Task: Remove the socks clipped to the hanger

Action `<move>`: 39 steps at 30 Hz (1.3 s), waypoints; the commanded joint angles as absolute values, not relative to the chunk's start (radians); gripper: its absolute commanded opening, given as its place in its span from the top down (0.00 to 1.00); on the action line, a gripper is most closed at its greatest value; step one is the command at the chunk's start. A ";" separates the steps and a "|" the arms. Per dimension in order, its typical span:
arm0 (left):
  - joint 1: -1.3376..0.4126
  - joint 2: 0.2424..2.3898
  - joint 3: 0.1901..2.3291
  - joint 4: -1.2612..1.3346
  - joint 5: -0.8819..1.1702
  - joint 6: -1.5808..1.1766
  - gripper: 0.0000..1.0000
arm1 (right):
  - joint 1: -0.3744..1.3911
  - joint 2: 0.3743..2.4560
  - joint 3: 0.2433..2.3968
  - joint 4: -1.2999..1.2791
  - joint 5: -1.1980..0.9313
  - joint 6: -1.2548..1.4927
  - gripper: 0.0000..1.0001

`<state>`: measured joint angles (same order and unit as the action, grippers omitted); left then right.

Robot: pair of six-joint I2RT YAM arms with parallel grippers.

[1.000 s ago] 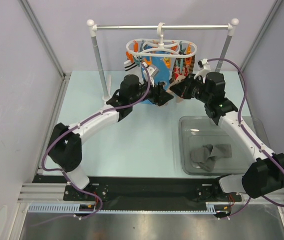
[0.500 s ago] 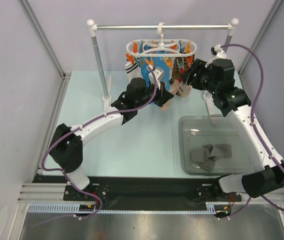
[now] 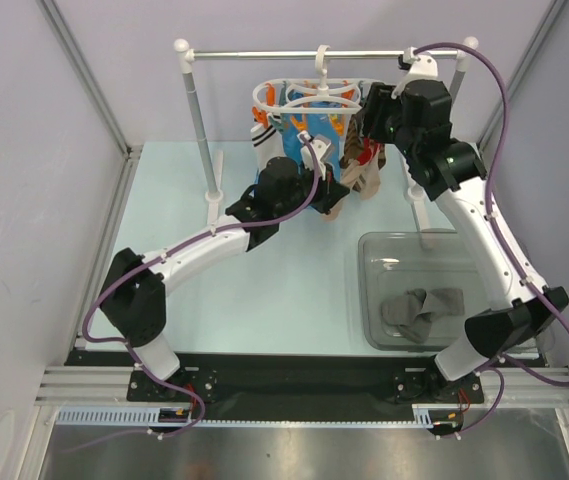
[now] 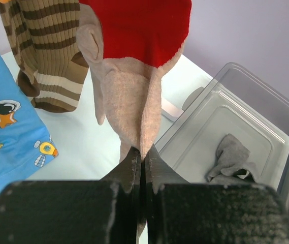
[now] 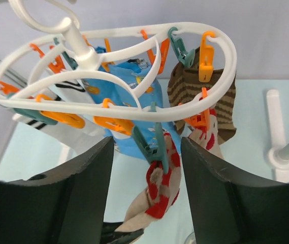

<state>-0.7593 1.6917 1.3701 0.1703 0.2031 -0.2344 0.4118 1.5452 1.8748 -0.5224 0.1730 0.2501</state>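
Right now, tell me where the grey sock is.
The grey sock lies crumpled inside the clear bin, at the lower right of the top view.

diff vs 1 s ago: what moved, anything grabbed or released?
Right gripper lifted up and back to the hanger, jaws open. Left gripper edged toward the hanger, shut on the beige-and-red sock. Right gripper released that sock. Grey socks in the bin unchanged.

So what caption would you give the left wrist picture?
Left gripper pinching the tip of a hanging beige-and-red sock, with a grey sock lying in the clear bin nearby.
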 commanded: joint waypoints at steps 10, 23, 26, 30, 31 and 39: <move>-0.773 1.649 1.411 0.189 0.198 -0.222 1.00 | 0.459 1.629 1.944 -0.512 0.210 0.112 0.47; -0.773 1.637 1.407 0.187 0.201 -0.227 1.00 | 0.505 1.670 1.945 -0.480 0.353 0.046 0.49; -0.773 1.635 1.404 0.187 0.199 -0.230 1.00 | 0.508 1.672 1.944 -0.472 0.364 0.043 0.62; -0.773 1.635 1.401 0.184 0.199 -0.233 1.00 | 0.509 1.658 1.931 -0.462 0.354 0.041 0.87; -0.773 1.634 1.397 0.186 0.199 -0.233 1.00 | 0.509 1.654 1.925 -0.460 0.348 0.041 0.92; -0.773 1.606 1.336 0.196 0.216 -0.279 1.00 | 0.509 1.620 1.891 -0.443 0.338 0.054 1.00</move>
